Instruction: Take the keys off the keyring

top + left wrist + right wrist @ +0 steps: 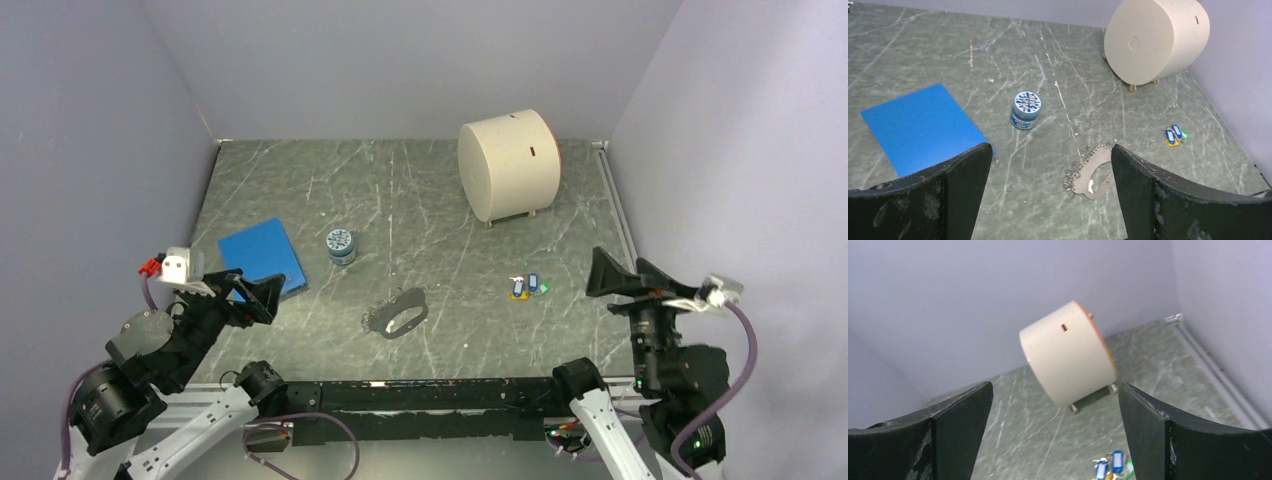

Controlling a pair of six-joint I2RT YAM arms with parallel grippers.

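Both my left gripper (1050,150) and my right gripper (1055,387) are spread wide and hold nothing. The keyring (1090,172) lies flat on the table (450,220) in front of my left gripper, and the keys (1174,135) sit in a small cluster well apart from it, toward my right, so I judge they are off the loop. I think the loop is thin, stiff and light, best pinched on its lumpy side, while the tiny keys can slip easily, so I would pinch their plastic heads.

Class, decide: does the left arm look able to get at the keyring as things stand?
Probably yes: the keyring lies just ahead of the left arm, its jaws open, with nothing standing between them.
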